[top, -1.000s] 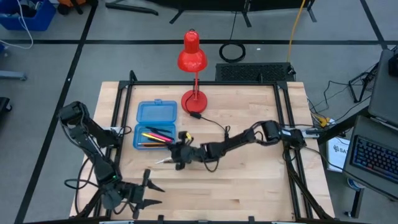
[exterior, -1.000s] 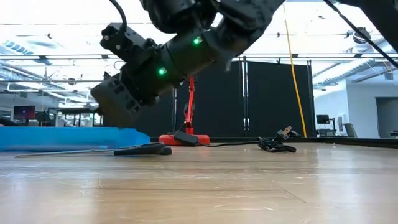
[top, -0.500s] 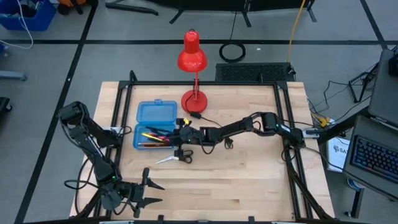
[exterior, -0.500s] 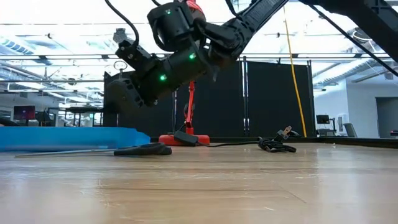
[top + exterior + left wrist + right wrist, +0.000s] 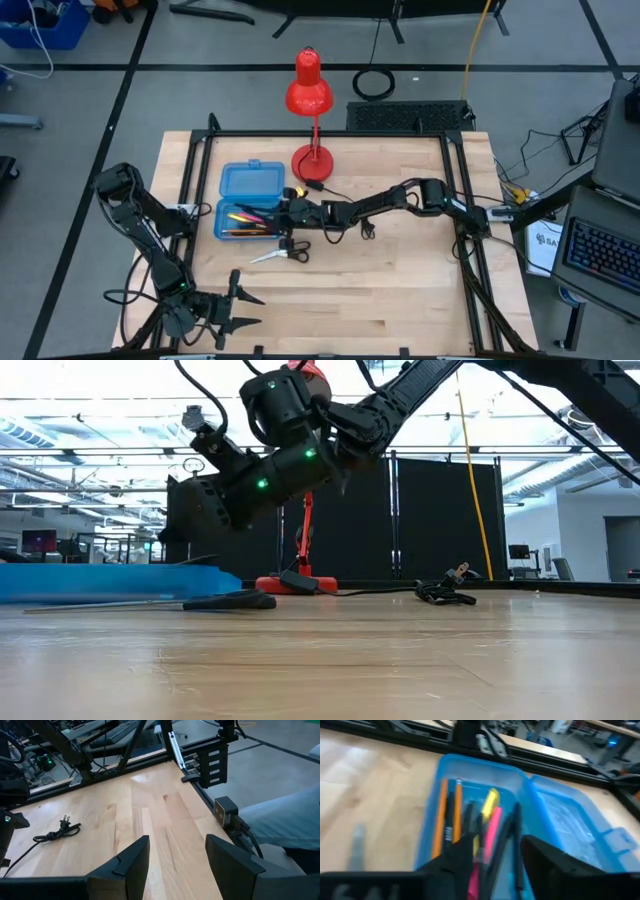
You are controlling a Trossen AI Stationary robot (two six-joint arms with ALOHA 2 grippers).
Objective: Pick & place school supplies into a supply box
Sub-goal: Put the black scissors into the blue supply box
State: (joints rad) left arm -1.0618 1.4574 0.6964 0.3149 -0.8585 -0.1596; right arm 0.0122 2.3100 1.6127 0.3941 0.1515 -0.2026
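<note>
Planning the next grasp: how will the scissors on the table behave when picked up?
The scissors look rigid and lie flat on the wooden table, so probably little clearance for fingers. The thin metal blades may slip; the black handles seem the safer grip.

Almost no text, label, brand, number or sign can be read in any of the views. A white box (image 5: 543, 243) beside the table's right edge bears dark letters starting "SA", but the rest are too small to make out.
</note>
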